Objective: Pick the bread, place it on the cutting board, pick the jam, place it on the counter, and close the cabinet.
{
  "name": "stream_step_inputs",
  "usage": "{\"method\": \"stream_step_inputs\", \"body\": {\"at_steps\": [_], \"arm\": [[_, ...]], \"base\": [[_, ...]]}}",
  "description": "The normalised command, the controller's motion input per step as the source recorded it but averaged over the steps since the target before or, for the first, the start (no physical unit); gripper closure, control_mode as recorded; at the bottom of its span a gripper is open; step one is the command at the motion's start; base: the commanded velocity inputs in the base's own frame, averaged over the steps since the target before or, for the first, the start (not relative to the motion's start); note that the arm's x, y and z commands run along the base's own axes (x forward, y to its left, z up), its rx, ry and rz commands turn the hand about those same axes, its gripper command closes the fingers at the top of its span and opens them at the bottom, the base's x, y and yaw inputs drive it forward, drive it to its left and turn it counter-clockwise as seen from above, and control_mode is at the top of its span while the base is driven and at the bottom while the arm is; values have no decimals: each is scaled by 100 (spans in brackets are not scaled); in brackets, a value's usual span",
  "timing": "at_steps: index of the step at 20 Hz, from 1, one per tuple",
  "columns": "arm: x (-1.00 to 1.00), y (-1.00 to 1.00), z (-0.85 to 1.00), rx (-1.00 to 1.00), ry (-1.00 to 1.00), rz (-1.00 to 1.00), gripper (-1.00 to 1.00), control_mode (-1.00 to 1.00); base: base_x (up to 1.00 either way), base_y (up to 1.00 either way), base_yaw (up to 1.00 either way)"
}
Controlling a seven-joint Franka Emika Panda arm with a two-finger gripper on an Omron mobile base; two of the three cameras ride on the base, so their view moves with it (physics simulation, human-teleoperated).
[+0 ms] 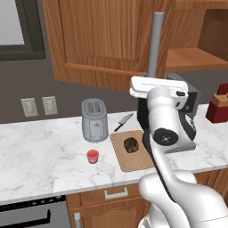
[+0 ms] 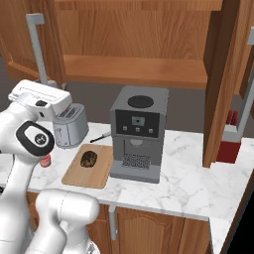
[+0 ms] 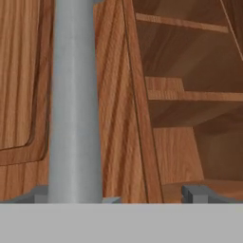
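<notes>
The gripper (image 3: 111, 195) sits close against the left door of the cabinet (image 1: 102, 40), with the grey bar handle (image 3: 75, 99) rising just ahead of it and a little to one side; its tips are barely in sight at the picture's bottom, so I cannot tell how wide it stands or whether it has the bar. The door hangs open, reddish-brown and panelled, and the bare shelves show beyond its edge. Well below the gripper, the bread (image 1: 130, 144) lies on the board (image 1: 133, 161) and the jam (image 1: 92, 156) stands on the counter (image 1: 40, 151), so closing seems to be what is left. The risk, as I judge it: if the tips only brush the round bar, they may slide off as the door swings, leaving it ajar.
</notes>
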Motion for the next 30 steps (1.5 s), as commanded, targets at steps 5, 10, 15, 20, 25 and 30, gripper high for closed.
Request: {"method": "stream_step_inputs", "body": {"at_steps": [5,10,15,20,25,30], "arm": [[37,-20,-20,-1,0,11,-100,-100],[38,-14,-26,-1,0,12,-100,-100],[44,-9,-31,-4,0,12,-100,-100],[50,-3,-33,-7,0,9,-100,-100],[55,-1,-26,-6,0,5,-100,-100],[67,-1,-1,0,0,0,-100,-100]], "base": [[0,0,0],[0,0,0],[0,0,0],[0,0,0],[0,0,0],[0,0,0]]}}
